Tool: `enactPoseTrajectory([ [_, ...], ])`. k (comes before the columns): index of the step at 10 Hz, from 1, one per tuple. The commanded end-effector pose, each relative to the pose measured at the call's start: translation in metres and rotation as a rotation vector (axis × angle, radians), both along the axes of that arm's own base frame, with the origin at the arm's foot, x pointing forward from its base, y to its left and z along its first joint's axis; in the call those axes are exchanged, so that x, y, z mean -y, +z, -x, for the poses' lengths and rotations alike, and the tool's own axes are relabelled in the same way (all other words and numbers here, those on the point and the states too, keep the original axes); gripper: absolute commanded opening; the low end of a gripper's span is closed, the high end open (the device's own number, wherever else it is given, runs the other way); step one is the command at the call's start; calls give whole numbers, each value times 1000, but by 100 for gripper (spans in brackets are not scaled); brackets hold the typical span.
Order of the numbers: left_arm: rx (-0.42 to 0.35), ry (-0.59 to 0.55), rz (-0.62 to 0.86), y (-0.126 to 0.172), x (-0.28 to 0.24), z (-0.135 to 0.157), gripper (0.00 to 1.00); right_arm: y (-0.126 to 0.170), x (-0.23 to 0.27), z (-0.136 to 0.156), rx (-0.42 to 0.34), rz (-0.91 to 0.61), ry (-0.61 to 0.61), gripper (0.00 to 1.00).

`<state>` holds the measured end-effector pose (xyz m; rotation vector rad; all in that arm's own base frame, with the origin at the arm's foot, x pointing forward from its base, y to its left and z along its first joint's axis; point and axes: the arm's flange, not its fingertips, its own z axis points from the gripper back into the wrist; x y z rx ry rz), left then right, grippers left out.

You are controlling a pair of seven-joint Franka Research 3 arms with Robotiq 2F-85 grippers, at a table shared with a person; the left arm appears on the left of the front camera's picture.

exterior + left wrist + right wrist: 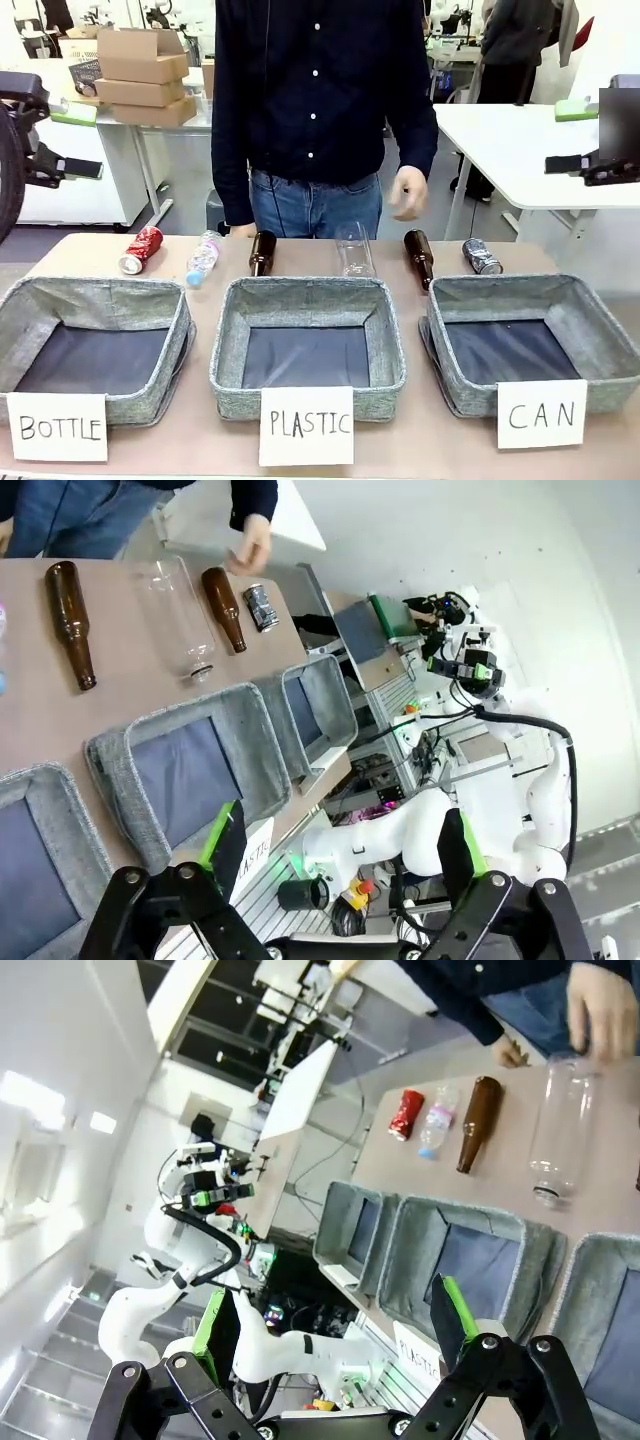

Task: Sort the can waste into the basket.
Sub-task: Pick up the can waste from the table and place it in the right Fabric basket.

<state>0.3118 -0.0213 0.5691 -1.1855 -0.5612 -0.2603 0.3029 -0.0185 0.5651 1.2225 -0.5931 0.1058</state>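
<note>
A shiny red can [140,249] lies at the table's far left, behind the bins; it also shows in the right wrist view [405,1114]. On the far right lies the dark silvery-grey can [482,256], which the left wrist view catches too [262,607]. The grey basket [500,290] carrying the "CAN" card [541,413] stands at the front right, nothing in it. My left gripper [340,845] and right gripper [332,1325] are both open, held high off the table's two sides, far from the cans.
Two brown bottles [262,252] [419,255], a clear bottle [354,250] and a small plastic bottle [203,258] lie in the same row. Bins marked "PLASTIC" [305,290] and "BOTTLE" [90,290] stand left of the basket. The person's hand [408,192] hovers above the bottles.
</note>
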Motion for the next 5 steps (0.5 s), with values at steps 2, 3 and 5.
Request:
enactPoseTrajectory([
  [2, 34, 1, 16, 2, -5, -3, 100, 0, 3, -3, 34, -10, -5, 100],
  [3, 34, 1, 16, 2, -5, -3, 100, 0, 3, -3, 34, -10, -5, 100],
  [5, 34, 1, 16, 2, -5, -3, 100, 0, 3, -3, 34, -10, -5, 100],
])
